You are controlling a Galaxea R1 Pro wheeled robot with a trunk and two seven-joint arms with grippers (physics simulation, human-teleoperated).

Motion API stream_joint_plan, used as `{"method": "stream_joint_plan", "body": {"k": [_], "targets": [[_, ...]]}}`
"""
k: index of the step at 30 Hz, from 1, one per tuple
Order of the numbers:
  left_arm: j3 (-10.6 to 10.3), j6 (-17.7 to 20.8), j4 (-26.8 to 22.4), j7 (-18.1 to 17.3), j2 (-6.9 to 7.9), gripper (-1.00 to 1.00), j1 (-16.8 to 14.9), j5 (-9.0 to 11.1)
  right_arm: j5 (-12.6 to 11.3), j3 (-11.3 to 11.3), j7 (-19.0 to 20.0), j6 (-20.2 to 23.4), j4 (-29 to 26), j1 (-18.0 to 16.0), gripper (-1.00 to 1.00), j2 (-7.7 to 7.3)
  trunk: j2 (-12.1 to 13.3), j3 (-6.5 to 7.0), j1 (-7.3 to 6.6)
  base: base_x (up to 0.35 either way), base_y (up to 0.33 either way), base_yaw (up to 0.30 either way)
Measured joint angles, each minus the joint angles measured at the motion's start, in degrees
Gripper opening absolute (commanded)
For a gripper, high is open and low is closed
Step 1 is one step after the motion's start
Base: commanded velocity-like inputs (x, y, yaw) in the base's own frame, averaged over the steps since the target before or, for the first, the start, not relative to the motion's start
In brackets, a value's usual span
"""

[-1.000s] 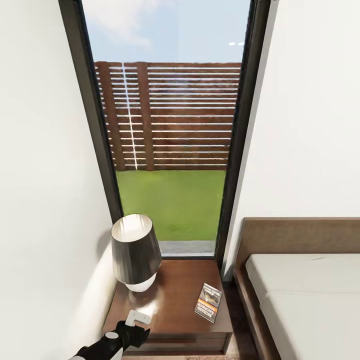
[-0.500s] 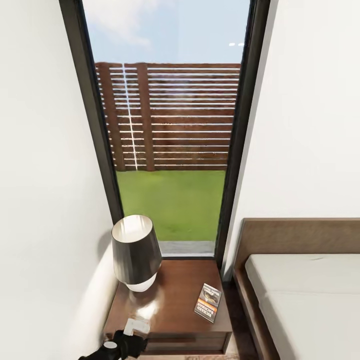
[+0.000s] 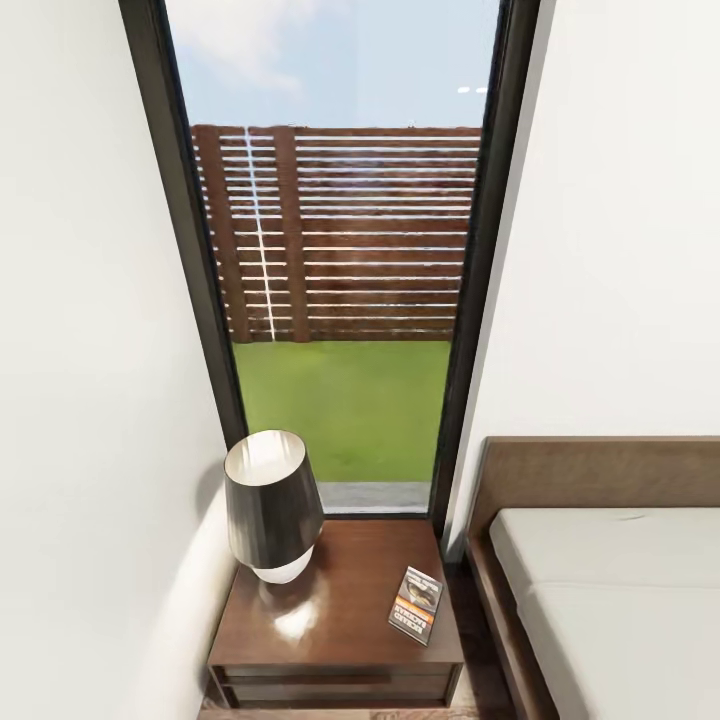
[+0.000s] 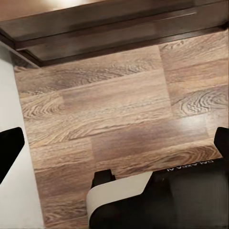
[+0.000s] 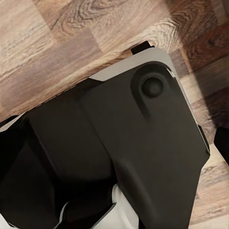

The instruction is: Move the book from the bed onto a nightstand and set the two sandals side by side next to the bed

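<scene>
The left arm, which reached over the front corner of the nightstand (image 3: 335, 640) a second ago, has dropped out of the head view; the book (image 3: 416, 604) lies where it lay.

In the left wrist view the left claw (image 4: 117, 145) hangs over the wood-plank floor (image 4: 114, 109) with its two dark fingertips (image 4: 9, 148) standing wide apart at the picture's edges, holding nothing and touching nothing; the nightstand's dark front runs along the far side of that view, and a part of the robot's own body (image 4: 157, 200) shows near the camera. In the right wrist view the robot's dark and white body (image 5: 119, 157) sits close before the camera above the floor; whether the right claw stands apart or together I cannot tell.

From the head, the book rests flat on the nightstand's worktop, near its edge toward the bed (image 3: 610, 600). The dark-shaded lamp (image 3: 270, 505) stands on the far corner by the wall. Beyond it rises the tall window (image 3: 340, 250), showing grass and a slatted fence.
</scene>
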Motion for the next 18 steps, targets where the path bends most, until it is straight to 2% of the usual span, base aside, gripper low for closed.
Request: {"method": "stream_joint_plan", "body": {"k": [18], "targets": [[0.2, -0.4, 0.0, 1.6, 0.18, 1.0, 4.6, 0.1, 0.0, 0.0, 0.0, 0.0, 0.0, 0.0, 1.0, 0.01, 0.0, 0.0, 0.0, 0.0, 0.0, 0.0]]}}
